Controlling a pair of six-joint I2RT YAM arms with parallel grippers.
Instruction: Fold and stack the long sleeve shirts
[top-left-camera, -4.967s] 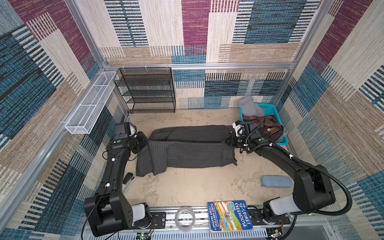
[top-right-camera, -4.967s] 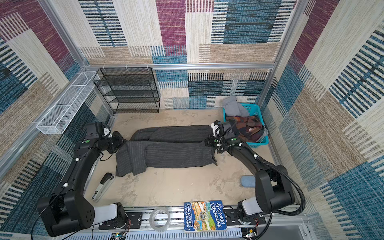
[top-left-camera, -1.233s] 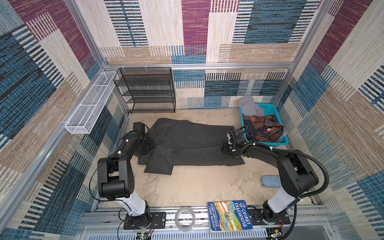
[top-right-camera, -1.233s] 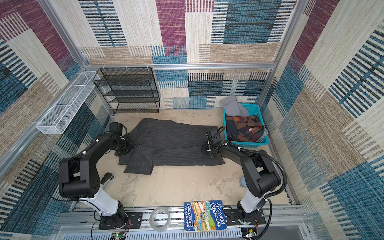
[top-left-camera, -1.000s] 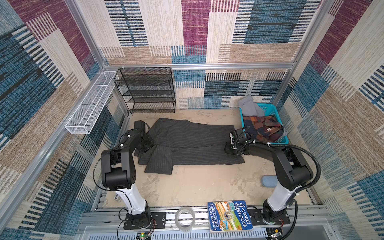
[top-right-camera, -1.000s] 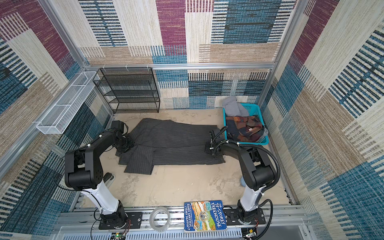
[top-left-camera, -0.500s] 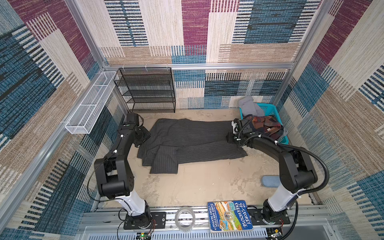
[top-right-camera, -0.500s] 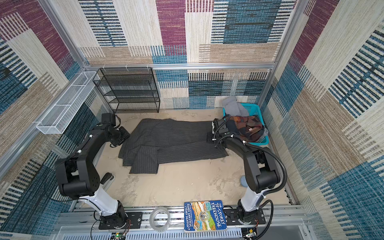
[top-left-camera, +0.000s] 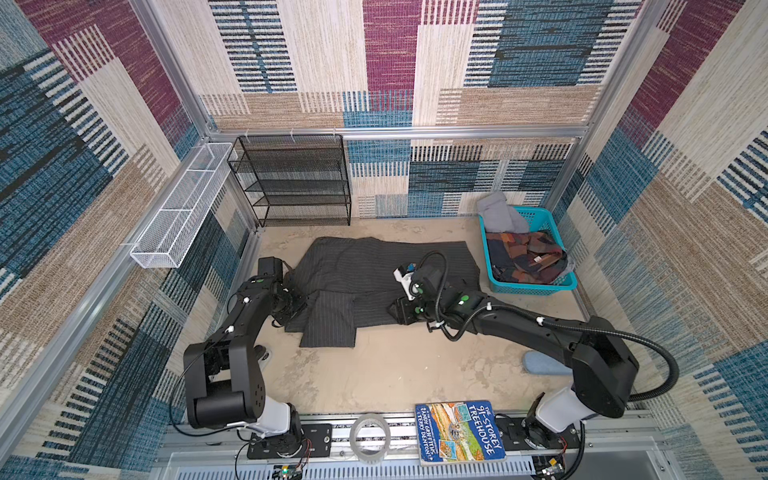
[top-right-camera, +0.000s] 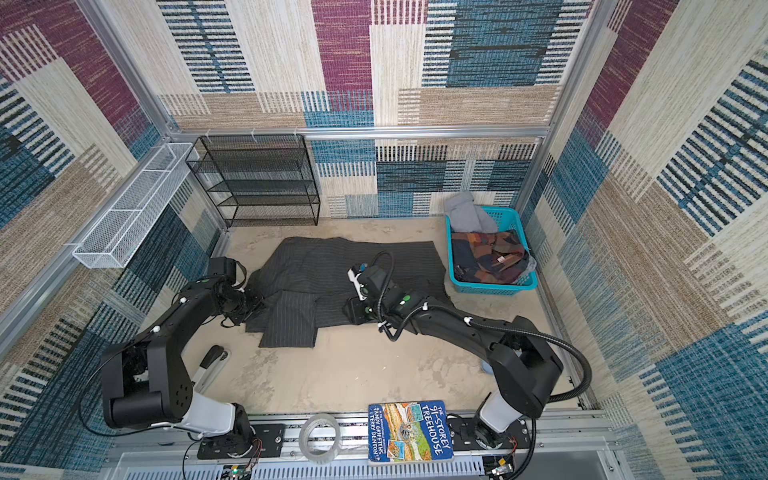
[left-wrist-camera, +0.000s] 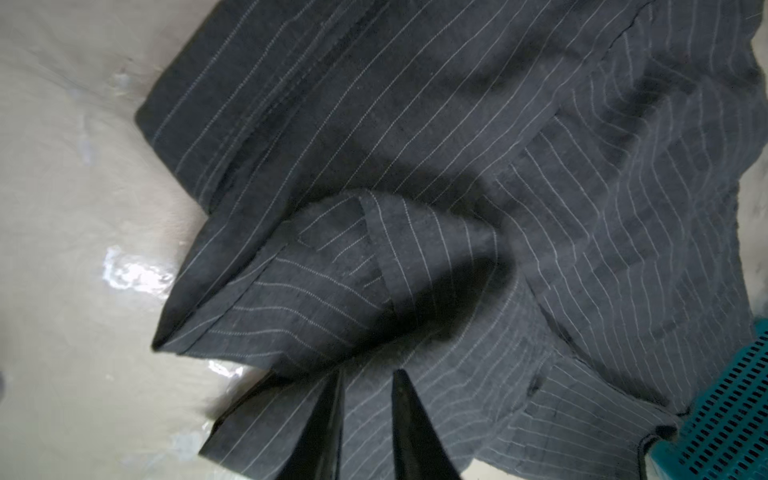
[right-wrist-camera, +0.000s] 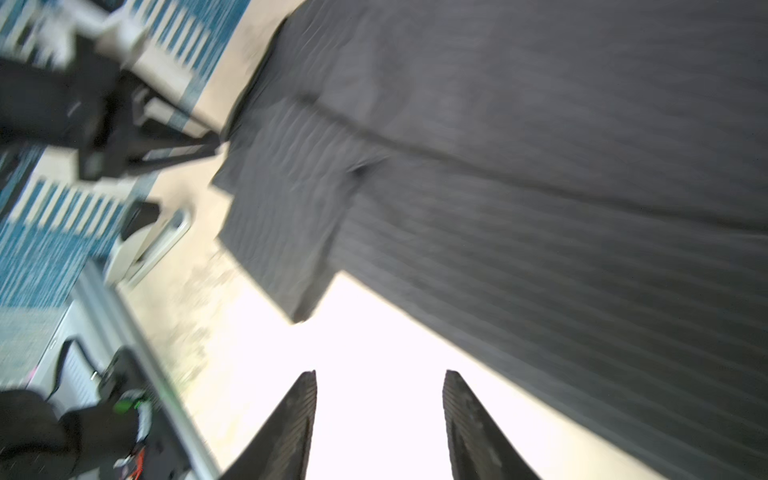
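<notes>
While the large charcoal-grey pinstriped cloth shirt (top-left-camera: 374, 270) (top-right-camera: 332, 266) lies spread on the sandy beige surface (top-left-camera: 395, 365) toward its far side, both arms reach in low over it. In both top views one squared flap of the shirt sticks out toward the near side, left of the middle. The shirt's right edge lies just beside the teal plastic lattice basket (top-left-camera: 532, 286) (top-right-camera: 490, 286), which holds a heap of patterned and grey clothes at the far right.

The left gripper (top-left-camera: 297, 307) (top-right-camera: 251, 307) sits at the shirt's left edge. In the left wrist view its fingers (left-wrist-camera: 328, 419) stand with only a narrow gap between them, striped cloth (left-wrist-camera: 457, 124) showing through the gap; whether they pinch any of it I cannot tell. A raised fold of cloth bulges just ahead of the tips.

The right gripper (top-left-camera: 395, 309) (top-right-camera: 351, 309) hovers at the shirt's near edge, right of the middle. Its fingers (right-wrist-camera: 299, 415) are clearly apart and empty over bare surface, with the shirt (right-wrist-camera: 540, 166) just beyond them; that view is blurred.
</notes>
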